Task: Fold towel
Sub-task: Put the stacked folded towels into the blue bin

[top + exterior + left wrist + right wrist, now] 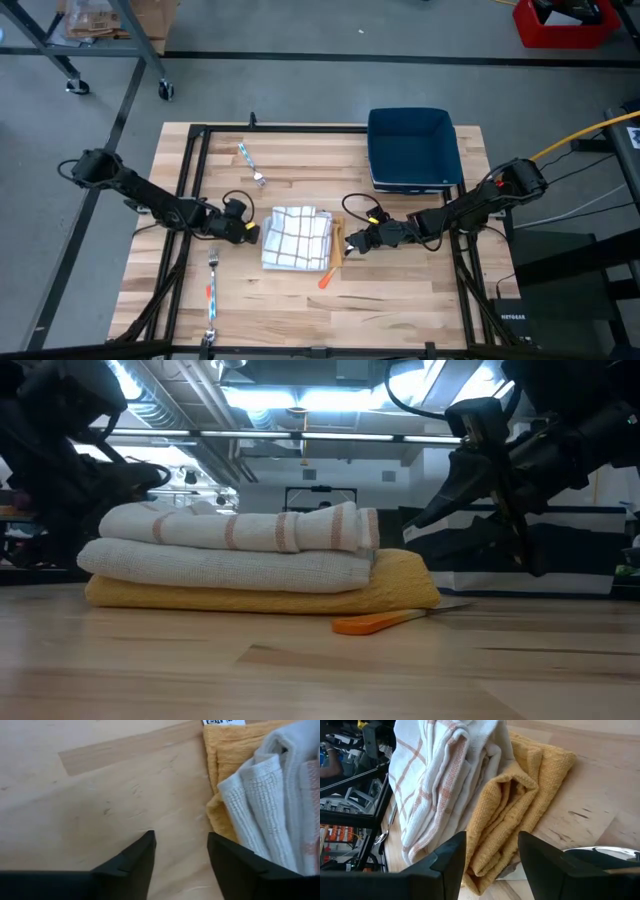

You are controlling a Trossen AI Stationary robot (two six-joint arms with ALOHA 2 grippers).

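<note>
Folded stack sits approx mid-surface point(400, 310), wooden top. Top layer is the white towel w/ reddish check lines point(296, 237), folded into a rough rectangle; under it a plain white towel point(230, 568), and at the bottom a yellow towel point(400, 592) whose edge pokes out on the right-arm side of the stack. Seen from table height the three lie flat, one on another, checked one rolled over a bit at its end.

Left gripper point(243, 230) is low, just beside the stack's left edge, not on the cloth; jaws spread, w/ bare wood showing between them and nothing held. Its wrist cam shows yellow and white folds right next to one finger point(240, 865).

Right gripper point(356, 240) is just off the stack's opposite edge, pointing at it, jaws also spread, nothing pinched; yellow folds lie directly ahead of the fingers point(445, 865).

An orange-handled utensil point(326, 279) lies touching or v. near the stack's front corner on the right-arm side. A blue bin point(412, 148) stands well beyond the stack, toward the right arm's far side. A fork w/ blue handle point(250, 163) lies beyond the stack on the left-arm side; another utensil point(212, 290) lies near the front edge, left of the stack.
</note>
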